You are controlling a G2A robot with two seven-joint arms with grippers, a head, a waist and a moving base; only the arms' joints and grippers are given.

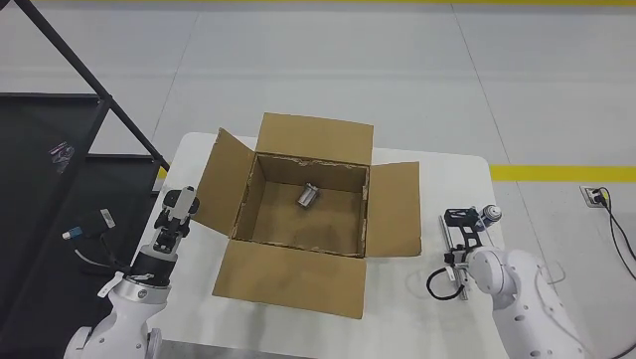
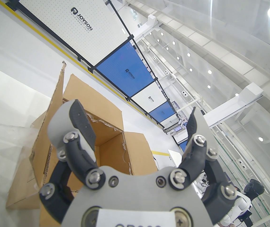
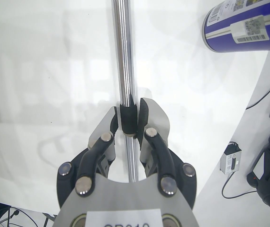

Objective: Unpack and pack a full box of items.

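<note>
Tabletop carries open box; wrist views reveal right claw closing around steel rod, left claw spread.

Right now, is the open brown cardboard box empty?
No, a small silvery metal cylinder lies on the floor of the open brown cardboard box.

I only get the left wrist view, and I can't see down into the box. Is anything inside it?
Observer: Yes, one small silver cylinder lies inside the box, near its far wall.
Operator: What's the other arm got?
Observer: The right end effector is closing around a shiny metal rod over the table.
Operator: Anything beside it?
Observer: A blue and white can sits on the table, apart from the rod.
</note>
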